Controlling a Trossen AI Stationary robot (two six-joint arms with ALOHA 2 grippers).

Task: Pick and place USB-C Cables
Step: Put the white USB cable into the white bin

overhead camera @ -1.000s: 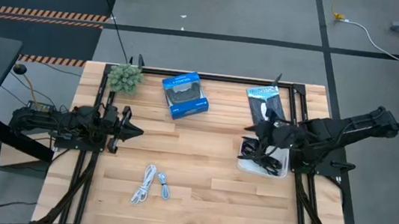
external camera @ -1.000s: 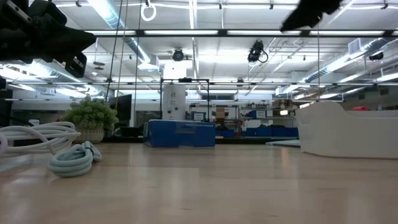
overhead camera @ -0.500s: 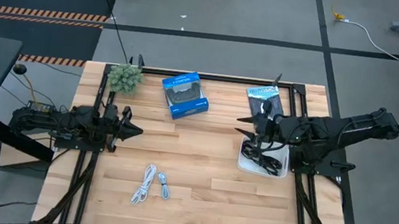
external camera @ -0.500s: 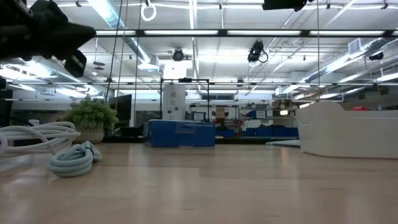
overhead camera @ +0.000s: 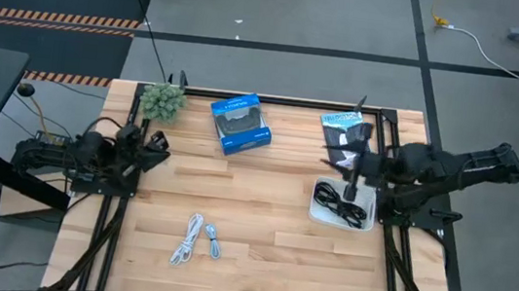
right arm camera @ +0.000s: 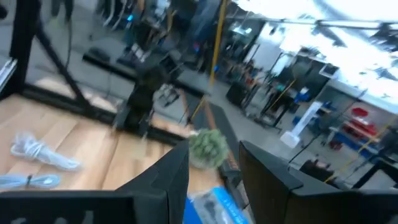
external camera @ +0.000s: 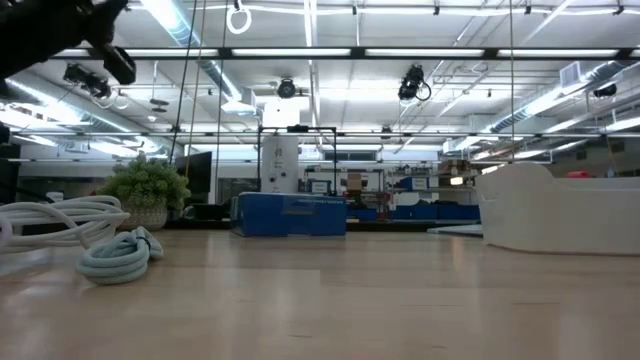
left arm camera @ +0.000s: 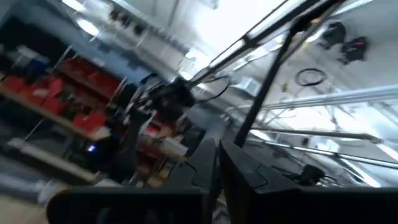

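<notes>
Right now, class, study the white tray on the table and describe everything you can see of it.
The white tray is a small, shallow, rectangular container, plastic by its look, sitting flat on the wooden table near the right edge. Two black cables lie tangled inside it. The right gripper hangs high above its far end, fingers open, apparently touching neither tray nor cables. In the low view its plain white wall rises at the right.
</notes>
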